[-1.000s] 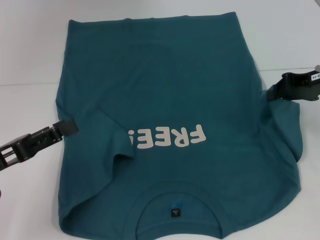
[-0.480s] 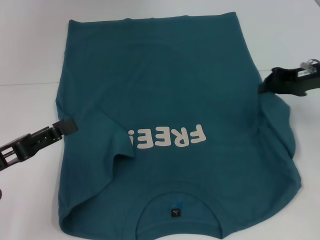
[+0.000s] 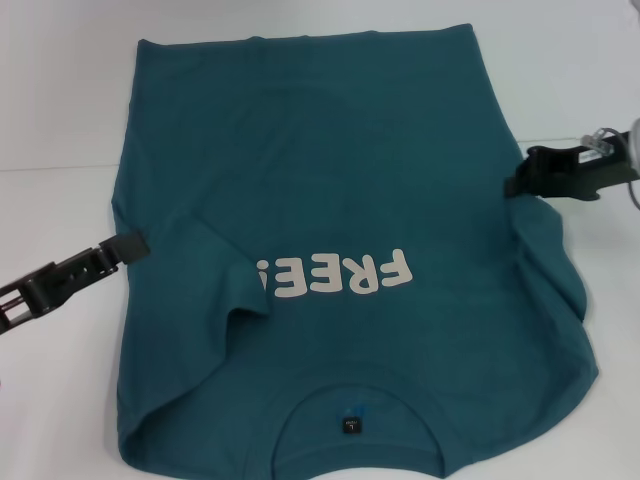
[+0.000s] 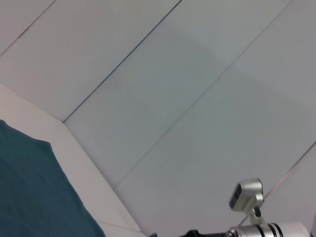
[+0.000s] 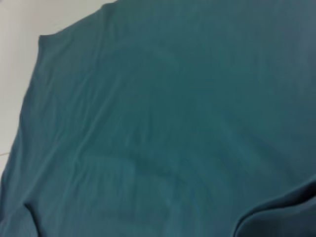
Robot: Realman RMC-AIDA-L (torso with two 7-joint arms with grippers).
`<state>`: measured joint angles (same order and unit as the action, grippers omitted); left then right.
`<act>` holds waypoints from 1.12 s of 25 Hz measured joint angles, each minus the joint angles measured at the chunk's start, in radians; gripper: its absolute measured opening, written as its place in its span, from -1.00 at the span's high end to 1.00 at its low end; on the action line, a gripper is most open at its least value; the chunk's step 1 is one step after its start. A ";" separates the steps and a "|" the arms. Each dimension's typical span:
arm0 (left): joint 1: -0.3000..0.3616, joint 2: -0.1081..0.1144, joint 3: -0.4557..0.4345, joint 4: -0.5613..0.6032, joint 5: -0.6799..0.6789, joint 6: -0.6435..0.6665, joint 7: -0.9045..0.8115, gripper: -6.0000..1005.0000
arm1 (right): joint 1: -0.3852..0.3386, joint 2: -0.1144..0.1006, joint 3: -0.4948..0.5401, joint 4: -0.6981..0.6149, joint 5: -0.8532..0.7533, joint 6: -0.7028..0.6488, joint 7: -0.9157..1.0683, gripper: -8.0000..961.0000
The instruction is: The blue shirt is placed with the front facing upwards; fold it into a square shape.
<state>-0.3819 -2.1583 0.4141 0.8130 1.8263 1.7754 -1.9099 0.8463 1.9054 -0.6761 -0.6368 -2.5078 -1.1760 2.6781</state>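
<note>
The blue shirt [image 3: 330,170] lies front up on the white table, its white "FREE!" lettering [image 3: 335,275] upside down to me and the neckline label [image 3: 350,427] nearest me. Its left sleeve is folded in over the chest, covering the end of the lettering. My right gripper [image 3: 515,183] is at the shirt's right edge, shut on the right sleeve fabric, which rises up to it. My left gripper [image 3: 135,243] sits at the shirt's left edge, level with the folded sleeve. The right wrist view is filled with teal shirt fabric [image 5: 173,123]. A corner of the shirt [image 4: 29,197] shows in the left wrist view.
White table [image 3: 60,120] surrounds the shirt on the left, right and far sides. A pale panelled wall [image 4: 187,98] stands behind the table. The other arm's metal wrist [image 4: 252,197] shows in the left wrist view.
My right gripper has moved left and slightly down, drawing the right sleeve inward toward the shirt's body. My left gripper has drawn back a little to the left.
</note>
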 joint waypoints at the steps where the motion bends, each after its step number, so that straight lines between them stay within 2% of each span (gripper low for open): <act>1: 0.000 0.000 -0.002 0.000 0.000 0.000 0.000 -0.76 | -0.006 -0.005 0.001 -0.003 0.000 -0.008 0.000 0.90; 7: 0.000 0.001 -0.004 0.000 -0.001 -0.001 0.000 -0.76 | -0.041 -0.042 0.003 -0.012 0.002 -0.038 0.000 0.91; 11: 0.000 0.000 -0.005 0.000 -0.001 0.000 0.000 -0.76 | -0.048 -0.049 0.002 -0.012 0.005 -0.041 -0.005 0.91; 19: 0.000 0.001 -0.005 -0.015 -0.001 -0.002 0.000 -0.75 | -0.005 -0.022 -0.008 0.001 0.007 -0.037 -0.014 0.91; 28: 0.005 0.004 -0.014 -0.015 -0.001 -0.002 0.001 -0.74 | 0.026 -0.008 -0.046 0.004 0.004 -0.011 -0.016 0.89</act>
<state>-0.3769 -2.1539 0.4003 0.7976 1.8254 1.7731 -1.9087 0.8719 1.8977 -0.7223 -0.6324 -2.5041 -1.1867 2.6617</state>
